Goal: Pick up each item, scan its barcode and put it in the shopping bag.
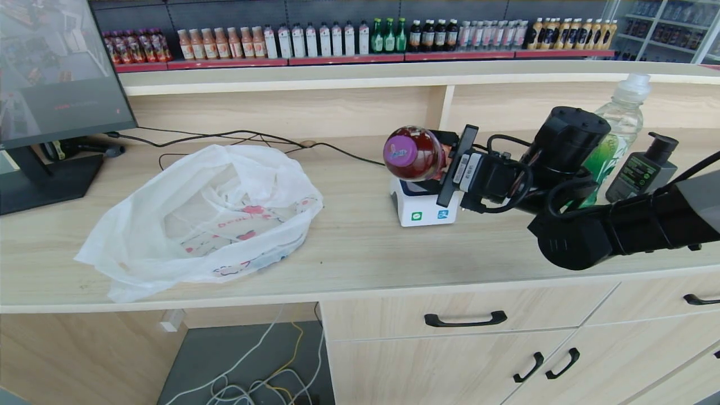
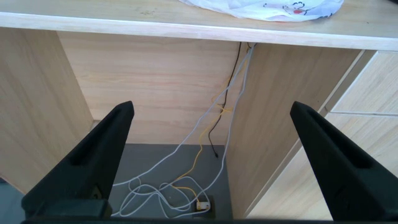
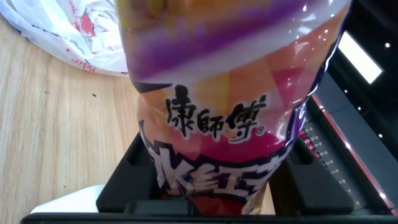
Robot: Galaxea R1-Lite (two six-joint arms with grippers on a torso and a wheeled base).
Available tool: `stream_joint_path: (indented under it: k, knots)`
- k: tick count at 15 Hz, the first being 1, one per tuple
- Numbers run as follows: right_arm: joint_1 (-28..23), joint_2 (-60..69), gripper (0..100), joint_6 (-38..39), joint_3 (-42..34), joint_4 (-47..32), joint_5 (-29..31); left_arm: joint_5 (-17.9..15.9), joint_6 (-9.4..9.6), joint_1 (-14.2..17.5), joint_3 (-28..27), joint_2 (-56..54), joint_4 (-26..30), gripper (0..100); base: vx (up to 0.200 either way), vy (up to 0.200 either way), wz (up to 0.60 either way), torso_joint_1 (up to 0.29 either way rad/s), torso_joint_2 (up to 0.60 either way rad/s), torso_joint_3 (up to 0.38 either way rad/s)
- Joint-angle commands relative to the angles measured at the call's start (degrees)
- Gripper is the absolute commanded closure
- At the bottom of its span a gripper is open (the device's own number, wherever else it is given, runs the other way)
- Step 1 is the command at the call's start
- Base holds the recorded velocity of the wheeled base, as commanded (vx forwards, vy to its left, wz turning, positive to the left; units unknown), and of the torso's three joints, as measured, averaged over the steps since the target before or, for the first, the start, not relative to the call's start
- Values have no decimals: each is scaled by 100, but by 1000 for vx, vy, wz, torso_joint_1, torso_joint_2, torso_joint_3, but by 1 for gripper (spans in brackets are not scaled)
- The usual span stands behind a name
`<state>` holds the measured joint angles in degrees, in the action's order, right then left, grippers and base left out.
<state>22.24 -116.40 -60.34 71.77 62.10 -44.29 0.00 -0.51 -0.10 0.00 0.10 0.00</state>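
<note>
Bottle (image 1: 412, 153) was clamped in the right gripper (image 1: 442, 162), just above the scanner (image 1: 422, 209).
Left gripper (image 2: 211, 111) hung wide open in front of the wooden counter (image 1: 360, 253); the shopping bag (image 1: 208, 216) lay open on it, left of the scanner; stocked drink shelves (image 1: 360, 39) stood behind.
</note>
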Motion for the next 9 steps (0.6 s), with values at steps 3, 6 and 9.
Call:
stream_joint_path:
  k: [3, 6, 9]
  knots:
    - [0, -50, 100, -13, -40, 4, -1, 0, -2, 1, 0, -1, 0, 0, 0, 0, 0, 0, 0, 0]
    - [0, -59, 100, -13, -49, 4, -18, 0, -2, 1, 0, -1, 0, 0, 0, 0, 0, 0, 0, 0]
    - [0, -24, 100, 14, -49, 4, -18, 0, -2, 1, 0, -1, 0, 0, 0, 0, 0, 0, 0, 0]
